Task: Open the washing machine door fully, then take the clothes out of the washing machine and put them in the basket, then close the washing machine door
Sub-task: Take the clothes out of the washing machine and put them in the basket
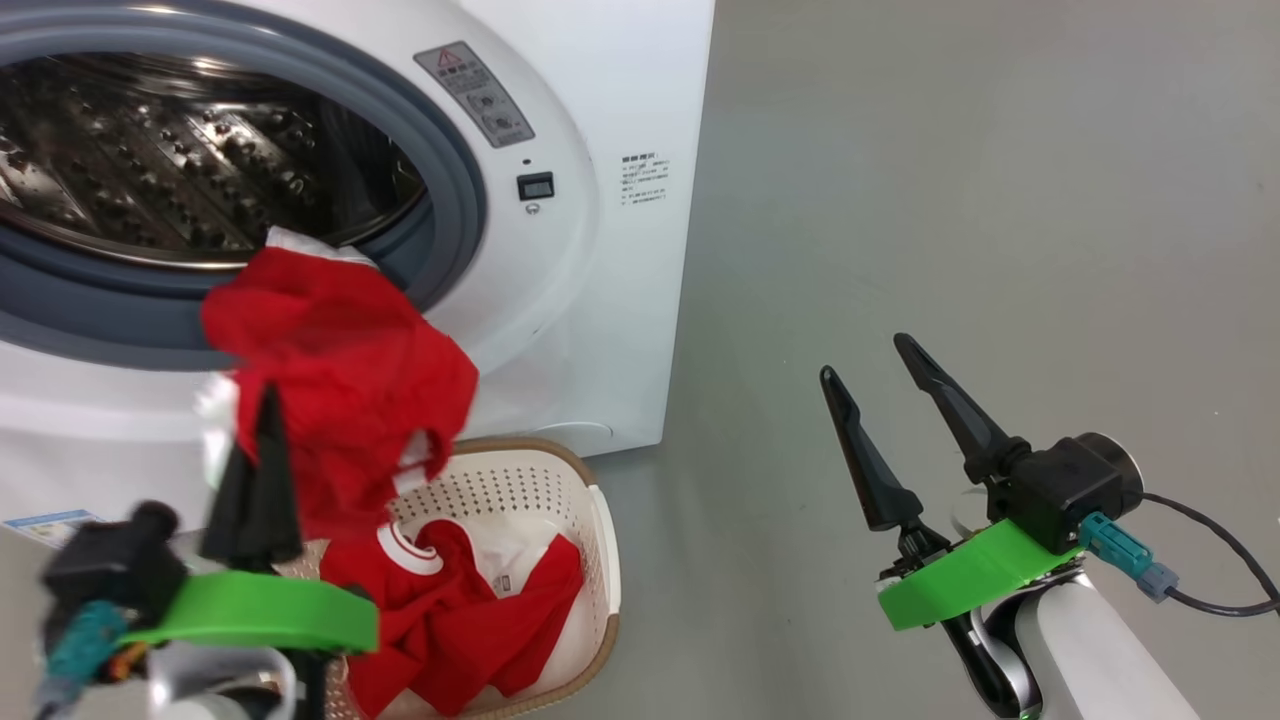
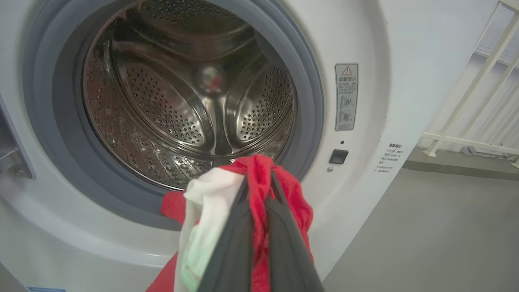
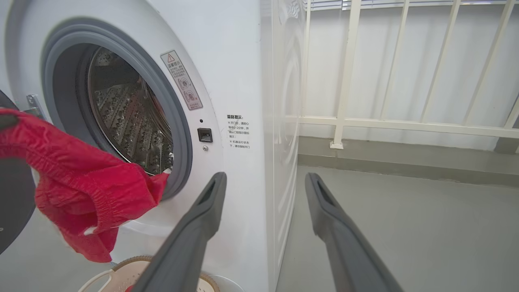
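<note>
Red fabric with white trim is pinched between the pressed-together fingers of the left pincer, low at the left of the head view. This piece of the clothes is draped over and past the fingertips and is hung in the air just above the basket, in front of the lower rim of the machine's opening. In the left wrist view it is seen bunched around the fingertips, white on one side and red on the other.

A second garment, red with a white collar, is laid inside the basket beneath the held piece.

The right pincer is held spread and empty over the grey floor, well apart from the basket and the clothes.

Behind the basket the washing machine is stood with its grey rubber ring and steel drum exposed. The washing machine door is seen as a dark rounded shape swung aside at the edge of the right wrist view.

Furthest back, a white railing is set against the wall.
</note>
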